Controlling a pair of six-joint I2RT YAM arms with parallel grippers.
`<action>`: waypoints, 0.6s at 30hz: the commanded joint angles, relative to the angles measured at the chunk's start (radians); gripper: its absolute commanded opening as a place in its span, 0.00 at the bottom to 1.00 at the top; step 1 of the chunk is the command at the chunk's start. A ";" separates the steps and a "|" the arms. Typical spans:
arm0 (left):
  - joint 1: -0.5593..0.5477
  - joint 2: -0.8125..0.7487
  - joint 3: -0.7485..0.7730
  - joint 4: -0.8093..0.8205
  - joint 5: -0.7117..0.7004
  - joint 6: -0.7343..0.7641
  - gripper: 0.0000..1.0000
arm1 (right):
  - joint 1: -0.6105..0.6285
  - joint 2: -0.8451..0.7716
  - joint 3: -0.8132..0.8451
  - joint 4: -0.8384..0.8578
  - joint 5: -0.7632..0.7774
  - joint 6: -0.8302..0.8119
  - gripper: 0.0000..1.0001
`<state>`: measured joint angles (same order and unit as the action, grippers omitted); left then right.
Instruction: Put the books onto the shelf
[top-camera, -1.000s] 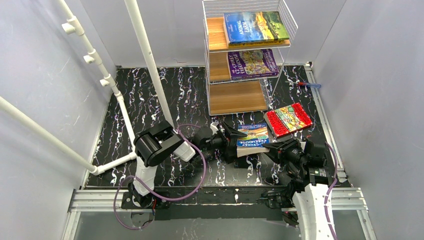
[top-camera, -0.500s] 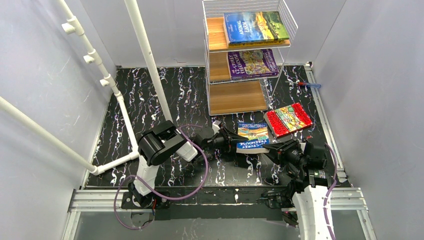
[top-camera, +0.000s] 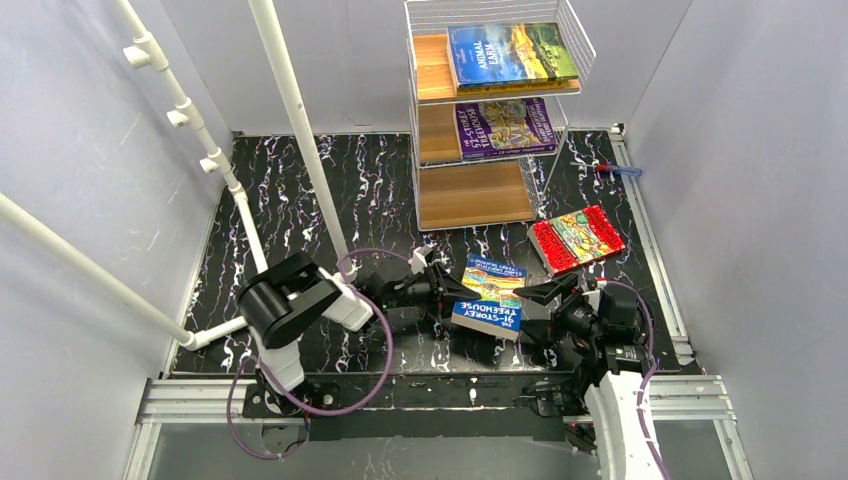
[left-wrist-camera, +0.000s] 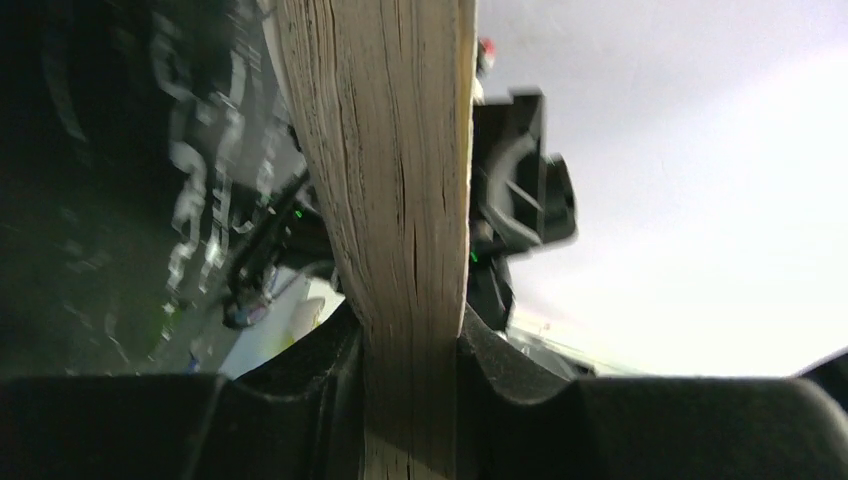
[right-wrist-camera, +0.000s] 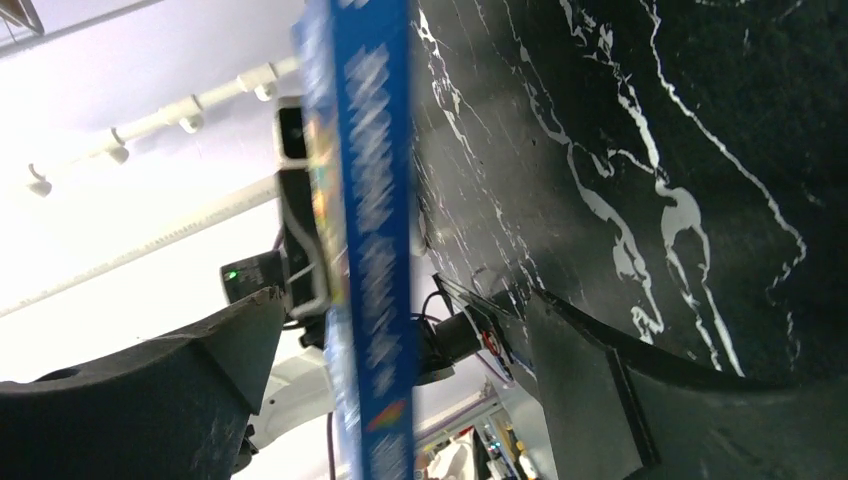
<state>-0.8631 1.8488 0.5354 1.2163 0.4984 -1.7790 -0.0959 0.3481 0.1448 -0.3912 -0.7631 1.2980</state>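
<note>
The blue book (top-camera: 488, 300) was gripped by its page edge in the left jaws, while its spine was flanked, untouched, by the wide-open right jaws

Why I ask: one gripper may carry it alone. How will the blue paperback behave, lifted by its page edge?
Probably floppy: the blue paperback is thick, but the left gripper pinches only its page edge, so the spine side may sag. The split pages might fan or slip. Likely light: the open right gripper seems clear of it.
</note>
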 joint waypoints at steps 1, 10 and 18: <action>0.000 -0.207 -0.029 0.024 0.123 0.100 0.00 | 0.004 0.013 -0.062 0.271 -0.101 -0.003 0.98; 0.002 -0.321 0.032 -0.096 0.271 0.210 0.00 | 0.027 -0.010 -0.115 0.735 -0.217 0.222 0.98; 0.026 -0.320 0.045 -0.116 0.306 0.220 0.00 | 0.029 0.005 -0.101 0.768 -0.210 0.274 0.59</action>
<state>-0.8558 1.5776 0.5522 1.0653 0.7532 -1.5841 -0.0711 0.3489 0.0174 0.2756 -0.9493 1.5230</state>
